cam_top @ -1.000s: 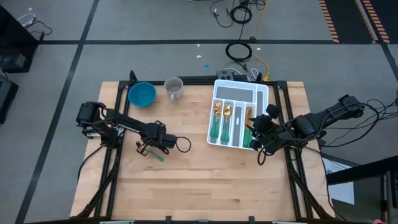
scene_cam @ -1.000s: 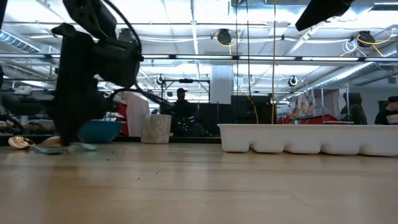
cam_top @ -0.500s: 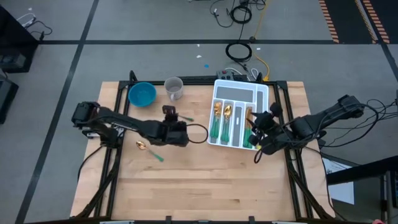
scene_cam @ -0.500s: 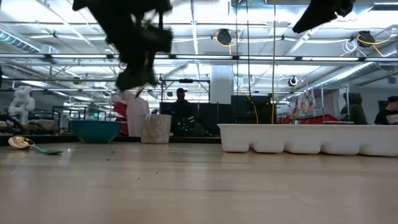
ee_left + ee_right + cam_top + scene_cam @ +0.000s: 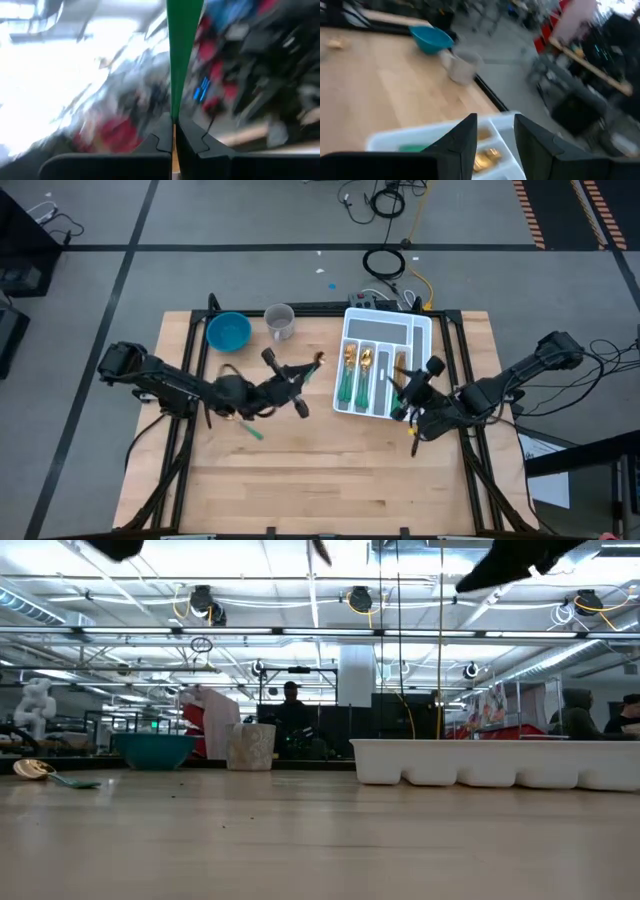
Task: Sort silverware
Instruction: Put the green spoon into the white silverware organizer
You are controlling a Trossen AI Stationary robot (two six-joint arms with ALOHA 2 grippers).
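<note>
on the near-left part of the surface [image 5: 330,470] a green-handled spoon [image 5: 243,423] lies alone. above the middle, the left end effector [image 5: 300,376] is clamped shut on a green-handled utensil [image 5: 182,55], raised clear of the wood. the right end effector [image 5: 403,395] hovers with fingers parted and empty at the white tray [image 5: 420,340], where more silverware [image 5: 355,375] lies in compartments. farther back stand a blue bowl [image 5: 229,332] and a grey cup [image 5: 280,322].

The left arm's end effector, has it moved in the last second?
Yes. The left end effector, gripping a green-handled gold utensil, has travelled from near the table's left edge toward the white plastic cutlery tray.
</note>
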